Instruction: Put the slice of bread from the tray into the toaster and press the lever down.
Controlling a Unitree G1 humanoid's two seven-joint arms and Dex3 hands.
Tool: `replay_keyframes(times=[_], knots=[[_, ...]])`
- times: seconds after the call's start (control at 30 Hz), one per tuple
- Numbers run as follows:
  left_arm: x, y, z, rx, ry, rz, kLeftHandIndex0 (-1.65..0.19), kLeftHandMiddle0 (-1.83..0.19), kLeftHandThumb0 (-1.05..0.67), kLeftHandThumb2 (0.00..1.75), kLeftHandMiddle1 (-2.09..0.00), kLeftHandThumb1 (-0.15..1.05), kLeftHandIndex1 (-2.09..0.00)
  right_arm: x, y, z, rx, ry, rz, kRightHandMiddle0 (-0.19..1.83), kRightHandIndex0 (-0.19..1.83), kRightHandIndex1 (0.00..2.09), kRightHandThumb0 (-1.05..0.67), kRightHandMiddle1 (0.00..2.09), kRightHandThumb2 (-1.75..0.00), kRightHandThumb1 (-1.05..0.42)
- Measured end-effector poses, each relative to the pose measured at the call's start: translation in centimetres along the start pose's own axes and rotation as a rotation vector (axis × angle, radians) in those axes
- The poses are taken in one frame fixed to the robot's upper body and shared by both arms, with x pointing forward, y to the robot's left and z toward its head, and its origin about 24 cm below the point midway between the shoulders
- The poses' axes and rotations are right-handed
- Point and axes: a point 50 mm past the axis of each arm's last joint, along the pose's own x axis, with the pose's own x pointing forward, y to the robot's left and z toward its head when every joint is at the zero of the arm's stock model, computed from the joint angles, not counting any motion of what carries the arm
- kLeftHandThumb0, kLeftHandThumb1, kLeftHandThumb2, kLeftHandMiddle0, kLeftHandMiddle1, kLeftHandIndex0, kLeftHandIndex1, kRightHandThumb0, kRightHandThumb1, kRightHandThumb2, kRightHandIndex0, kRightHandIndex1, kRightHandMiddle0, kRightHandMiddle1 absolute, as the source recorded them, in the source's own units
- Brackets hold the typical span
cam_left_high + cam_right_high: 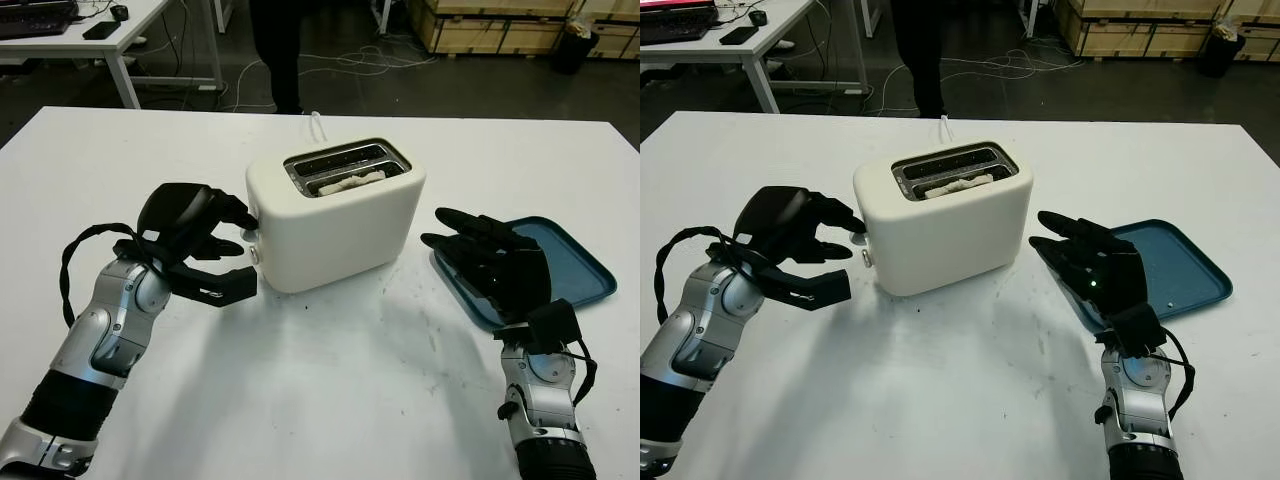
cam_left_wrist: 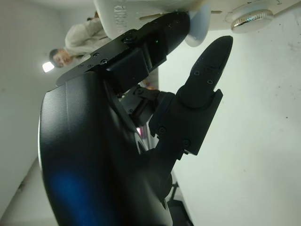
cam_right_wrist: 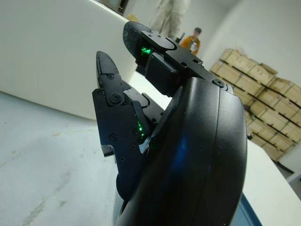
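Observation:
A white toaster point(image 1: 335, 225) stands mid-table with the bread slice point(image 1: 352, 181) sunk in its nearer slot. My left hand point(image 1: 243, 250) is at the toaster's left end. One finger point(image 2: 160, 37) lies on top of the pale lever point(image 2: 198, 29), and the thumb point(image 2: 207, 66) reaches below it toward the metal dial point(image 2: 249, 20). It grasps nothing. My right hand point(image 1: 478, 250) hangs open to the right of the toaster, over the near left corner of the blue tray point(image 1: 580, 265), which has no bread on it.
The toaster's white cable point(image 1: 318, 125) runs off behind it. A person point(image 1: 275, 50) stands beyond the table's far edge. A desk point(image 1: 90, 45) is at the back left and wooden crates point(image 1: 500, 25) at the back right. The white table point(image 1: 330, 400) is bare in front.

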Motion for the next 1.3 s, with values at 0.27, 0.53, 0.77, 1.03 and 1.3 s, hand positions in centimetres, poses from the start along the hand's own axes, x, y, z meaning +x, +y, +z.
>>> replay_keyframes(times=[0.27, 0.53, 0.77, 1.03, 1.3], knots=[[0.0, 0.0, 0.0, 0.012, -0.005, -0.008, -1.34, -0.92, -0.31, 0.00, -1.59, 0.70, -0.01, 0.0, 0.0, 0.0, -0.002, 0.001, -0.003, 0.94, 1.06, 0.01, -0.18, 0.00, -0.09, -0.92], [0.6, 0.2, 0.2, 0.027, -0.016, -0.025, -1.32, -0.94, -0.32, 0.00, -1.42, 0.71, 0.00, -0.4, -0.1, 0.3, -0.008, -0.008, 0.001, 0.94, 1.06, 0.01, -0.19, 0.00, -0.09, -0.92], [1.9, -1.9, 0.1, -0.058, 0.042, -0.031, -1.28, -1.05, -0.27, 0.00, -1.12, 0.75, -0.01, -1.1, -0.3, 0.6, -0.017, -0.015, -0.003, 0.94, 1.07, 0.01, -0.22, 0.00, -0.09, -0.92], [2.2, -5.4, -0.3, -0.185, 0.146, 0.055, -1.24, -1.08, -0.31, 0.00, -0.66, 0.81, -0.02, -1.5, -0.5, 0.4, -0.020, -0.002, 0.001, 0.93, 1.07, 0.01, -0.22, 0.00, -0.09, -0.92], [2.2, -5.7, -0.3, -0.227, 0.149, 0.076, -1.21, -1.00, -0.28, 0.00, -0.68, 0.84, -0.01, -1.5, -0.5, 0.4, -0.020, -0.002, 0.004, 0.93, 1.06, 0.01, -0.20, 0.00, -0.09, -0.92]])
